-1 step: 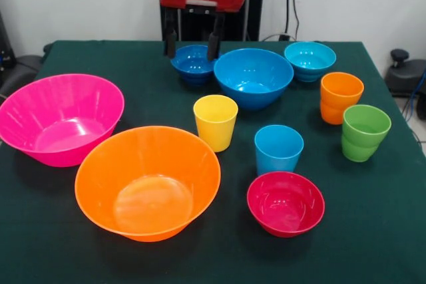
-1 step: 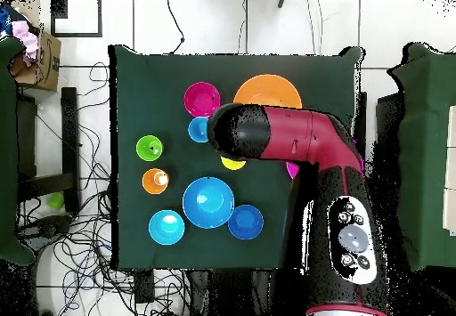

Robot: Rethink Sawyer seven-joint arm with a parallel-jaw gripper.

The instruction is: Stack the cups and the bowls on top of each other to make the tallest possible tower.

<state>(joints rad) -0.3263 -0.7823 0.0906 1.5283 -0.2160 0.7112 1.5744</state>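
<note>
while the tool [image 1: 194, 44] hangs spread above the space by the yellow cup and large orange bowl, nothing is stacked; cups standing close together risk toppling.

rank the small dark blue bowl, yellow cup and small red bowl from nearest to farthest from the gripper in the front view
1. Small dark blue bowl: at the table's far side, behind the open gripper, seen between its fingers.
2. Yellow cup: mid-table, upright, in front of the medium blue bowl.
3. Small red bowl: near the front edge, right of the large orange bowl.
</note>
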